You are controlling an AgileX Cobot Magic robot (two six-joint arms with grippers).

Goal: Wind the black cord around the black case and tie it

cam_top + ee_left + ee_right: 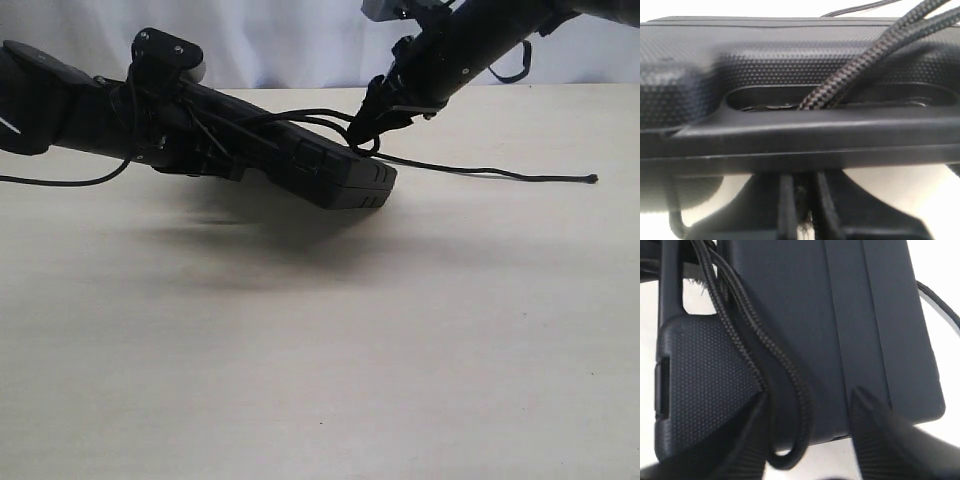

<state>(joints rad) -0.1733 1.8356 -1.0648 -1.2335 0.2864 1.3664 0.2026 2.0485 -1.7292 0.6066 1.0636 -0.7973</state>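
The black rectangular case has a matt, finely dimpled skin with smoother plastic bands along its edge, the thin black cord shows a coarse braided weave, and the pale tabletop looks smooth, matt and faintly grained.

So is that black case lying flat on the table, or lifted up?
Lifted and tilted: the black case hangs above the table, its free end dipping lower, its shadow lying apart beneath it.

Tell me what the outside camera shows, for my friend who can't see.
A robot's left arm holds a textured black rectangular case tilted over a pale wooden table. The right arm reaches down to a thin black braided cord looped over it.
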